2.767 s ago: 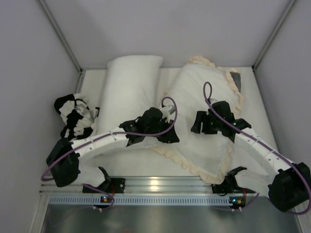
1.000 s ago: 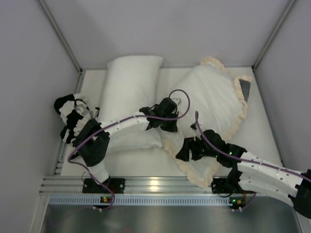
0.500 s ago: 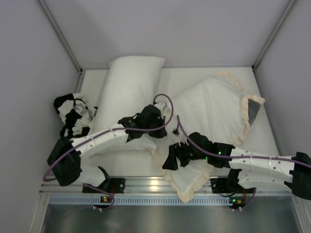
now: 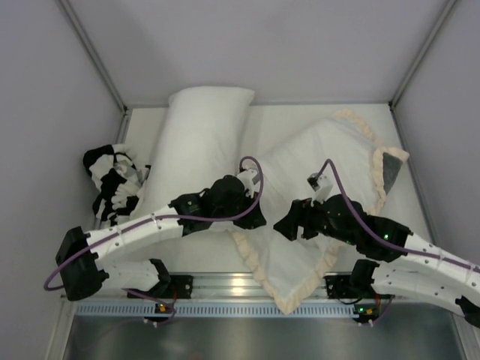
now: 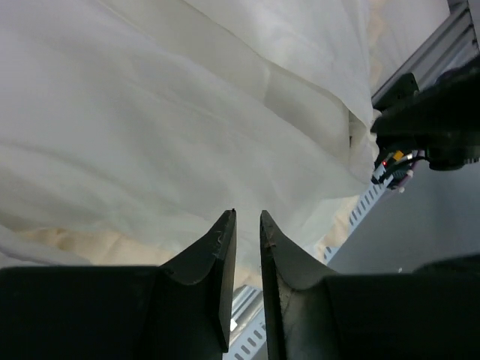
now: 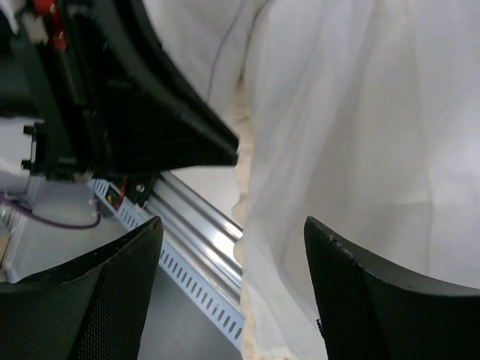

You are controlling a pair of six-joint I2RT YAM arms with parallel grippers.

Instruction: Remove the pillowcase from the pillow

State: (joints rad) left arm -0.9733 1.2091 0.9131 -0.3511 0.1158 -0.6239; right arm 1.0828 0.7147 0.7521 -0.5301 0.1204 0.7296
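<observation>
**Step in hand, as judged:** re-gripping to straighten the drawn-off cover. The pillowcase (image 4: 330, 169) is a large soft cover lying white reverse face up. It has a cream ruffled frill (image 4: 255, 259) and one dark grey plush corner showing at its far right end. It lies flat and diagonal directly beneath both claws. The plain white pillow is separately visible and lies bare, left of the pillowcase. The left claw (image 5: 246, 216) has its jaws closed to a slit just off the white cloth, with no fabric seen between them. The right claw (image 6: 232, 223) is released, jaws spread wide, with white cloth below and ahead of it.

**Next move, judged:** the claws must go on straightening the empty pillowcase on the table.

**Surface:** a white table (image 4: 262, 120), with an aluminium rail (image 4: 240, 283) on the near side of the claws. The plain white pillow (image 4: 199, 142) and a crumpled black-and-white patterned cloth (image 4: 112, 184) lie left of the left claw.

**Room:** pale grey panels (image 4: 247, 45) enclose three sides.
</observation>
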